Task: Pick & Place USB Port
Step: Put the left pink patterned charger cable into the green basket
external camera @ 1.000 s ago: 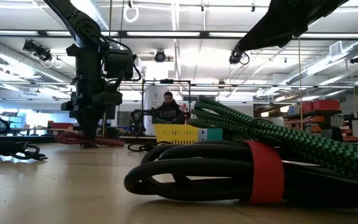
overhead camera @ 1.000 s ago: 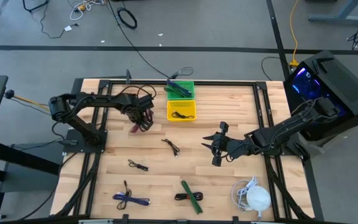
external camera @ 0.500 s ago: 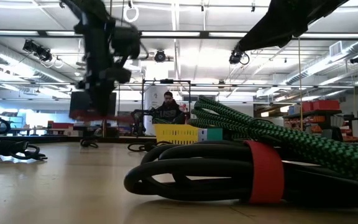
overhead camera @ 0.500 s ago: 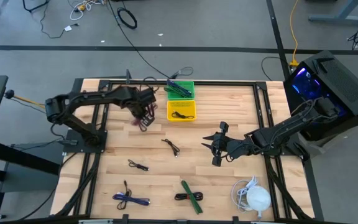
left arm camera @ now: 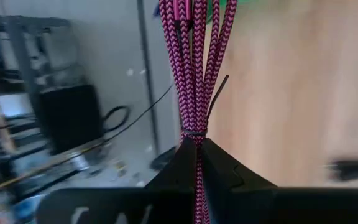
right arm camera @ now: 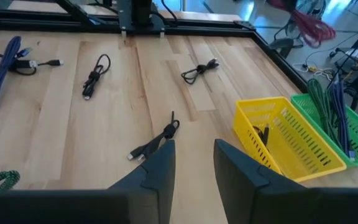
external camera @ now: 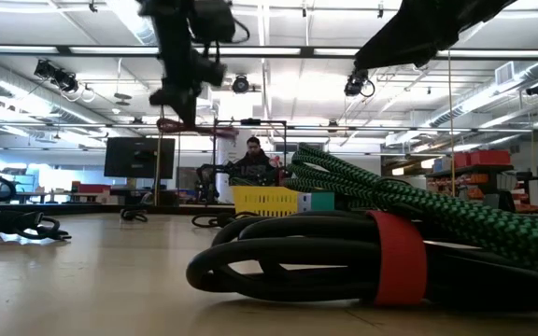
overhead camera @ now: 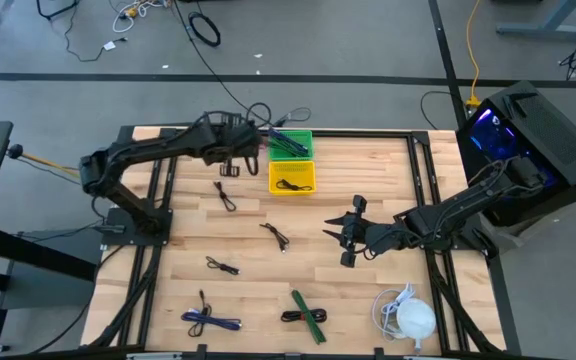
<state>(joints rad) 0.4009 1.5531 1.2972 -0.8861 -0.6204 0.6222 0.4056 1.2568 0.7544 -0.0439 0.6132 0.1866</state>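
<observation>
- High view: the left gripper (overhead camera: 236, 150) hangs over the far edge of the wooden table (overhead camera: 168, 290), just beside the green basket (overhead camera: 291, 144), with a pink cable (overhead camera: 230, 168) dangling under it. The yellow basket (overhead camera: 292, 177) touches the green one on its near side and holds a dark cable. The right gripper (overhead camera: 346, 235) hovers over the middle of the table, its fingers apart and holding nothing. Loose black cables lie on the boards: one (overhead camera: 224, 194) near the left arm, one (overhead camera: 275, 235) in the middle, one (overhead camera: 222, 265) nearer the front. A blue cable (overhead camera: 210, 320), a green cable (overhead camera: 308, 315) and a white cable bundle (overhead camera: 408, 316) lie along the near edge.
- Low view: the left gripper (external camera: 180, 93) is up in the air, well off the table, with the pink cable (external camera: 194, 126) stretched out under it (a thin reddish band). A coiled black cable with a red strap (external camera: 395, 257) fills the foreground, the green braided one across it. A person (external camera: 253, 161) sits far behind the yellow basket (external camera: 269, 199).
- Left wrist view: the two dark fingers (left arm camera: 225, 171) are pinched tight on the pink braided cable (left arm camera: 194, 62), a folded bundle bound by a thin tie.
- Right wrist view: the fingers (right arm camera: 160, 165) stand apart with only bare wood between them. Ahead lie a black cable (right arm camera: 156, 140), the yellow basket (right arm camera: 291, 140) and the green basket (right arm camera: 347, 127) (green and blue cables inside).
</observation>
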